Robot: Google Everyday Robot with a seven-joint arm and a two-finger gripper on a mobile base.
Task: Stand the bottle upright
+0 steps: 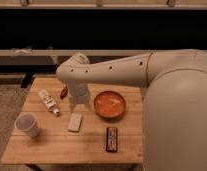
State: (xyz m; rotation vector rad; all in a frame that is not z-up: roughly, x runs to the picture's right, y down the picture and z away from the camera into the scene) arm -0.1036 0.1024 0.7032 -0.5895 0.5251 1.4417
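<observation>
The bottle (48, 101) lies on its side on the left part of the wooden table (57, 145), its white cap pointing toward the front right. It is slim and whitish with a reddish-brown label. My gripper (78, 107) hangs straight down from the arm's wrist, just right of the bottle and well above the tabletop. Its fingers stand open with nothing between them, and they do not touch the bottle.
A white paper cup (27, 124) stands at the front left. A flat pale block (75, 122) lies below the gripper. An orange bowl (109, 104) sits to the right, a dark bar (112, 139) near the front edge, and a small red object (63, 92) behind the gripper.
</observation>
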